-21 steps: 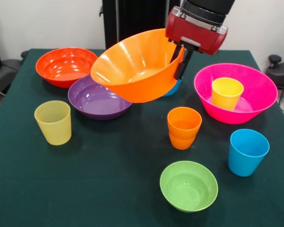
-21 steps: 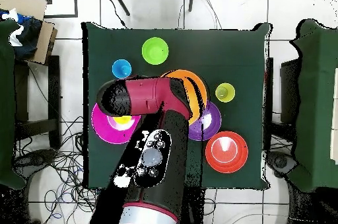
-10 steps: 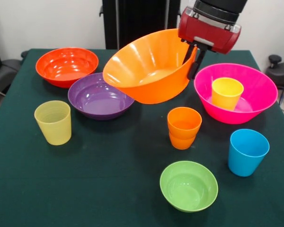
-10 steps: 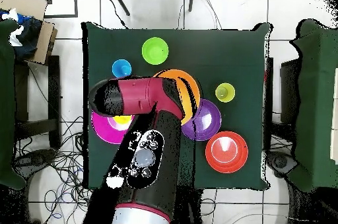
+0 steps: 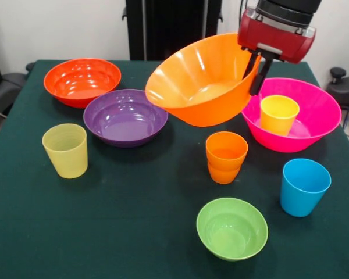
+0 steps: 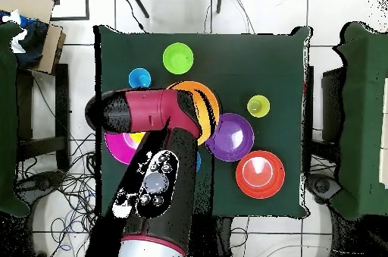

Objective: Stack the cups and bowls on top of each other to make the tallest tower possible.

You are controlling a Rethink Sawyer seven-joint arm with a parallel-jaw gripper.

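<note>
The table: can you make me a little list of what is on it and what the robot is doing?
held: large orange bowl, tilted, lifted off the table
gripper: shut on its rim
hot pink bowl: holds a yellow cup
purple bowl: empty
red-orange bowl: empty
lime green bowl: empty
loose cups: pale yellow-green cup, orange cup, sky blue cup

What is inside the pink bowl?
A yellow cup stands upright inside the pink bowl. The held orange bowl covers its left rim, so that part is hidden.

arm (image 6: pixel 155 155) over orange bowl (image 6: pixel 198 101), pink bowl (image 6: pixel 117 148)
</note>
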